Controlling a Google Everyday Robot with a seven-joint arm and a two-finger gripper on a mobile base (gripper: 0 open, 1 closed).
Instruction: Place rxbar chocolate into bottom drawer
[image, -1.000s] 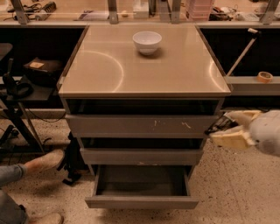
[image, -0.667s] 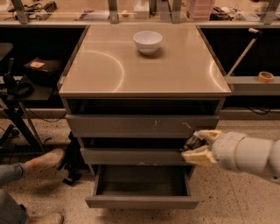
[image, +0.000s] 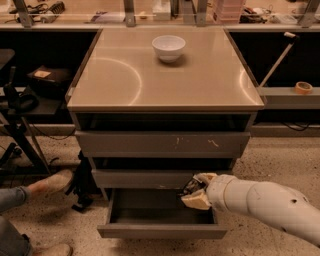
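The carry is nearly done and the release is what remains. In the lower right of the frame the white arm (image: 265, 200) reaches in from the right edge, and its pincer (image: 196, 190) sits at the right rear corner of the open bottom drawer (image: 162, 231), just under the closed drawer front above it. The pale fingers (image: 196, 201) are closed narrow around a small dark object that looks like the rxbar chocolate (image: 189, 186), held above the tray rather than resting on it. The drawer stands pulled out in the lower centre, its dark floor bare. The white bowl (image: 168, 47) sits alone near the top centre on the bench (image: 150, 85), well apart from all this. The next move, as I judge it, calls for easing the pincer left and down over the tray floor, clear of the panel overhead, then spreading the fingers so the bar drops flat inside the drawer walls.
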